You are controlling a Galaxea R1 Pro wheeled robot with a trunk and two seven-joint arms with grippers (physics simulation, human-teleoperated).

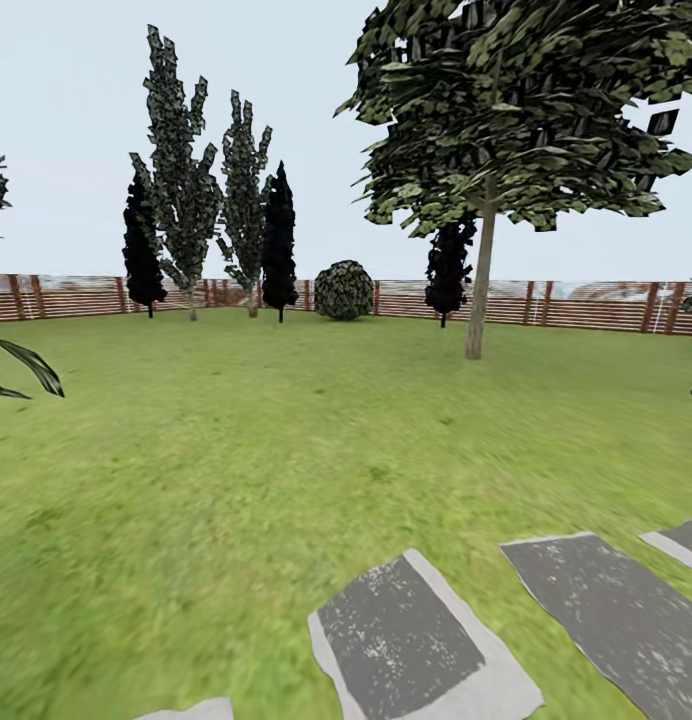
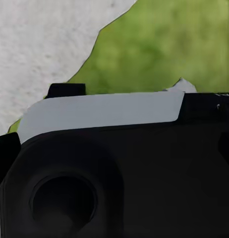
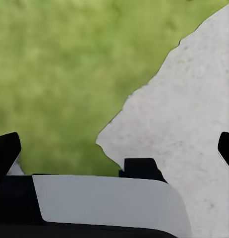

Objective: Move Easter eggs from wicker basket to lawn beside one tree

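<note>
Grass of the lawn [image 1: 236, 450] ran to a slatted fence [image 1: 586, 305]. One grey-trunked tree [image 1: 478, 290] stood right of centre; three dark conifers [image 1: 279, 240] lined the fence. Three stone slabs [image 1: 416, 640] lay nearest. The right gripper's fingers were parted.

Counted in the head view: 1 broad-crowned tree [image 1: 479, 290] with a pale trunk. 2 tall grey-green poplar-like trees [image 1: 178, 170], side by side. 3 narrow black conifers [image 1: 279, 240] along the fence line. 1 round shrub [image 1: 343, 290]. 1 slatted wooden fence [image 1: 586, 305] ringing 1 lawn [image 1: 236, 450]. 3 grey paving slabs [image 1: 411, 640] clearly seen in the near grass, plus 1 sliver at the bottom edge. Partial foliage at both side edges, kind uncertain, not tallied.
</note>
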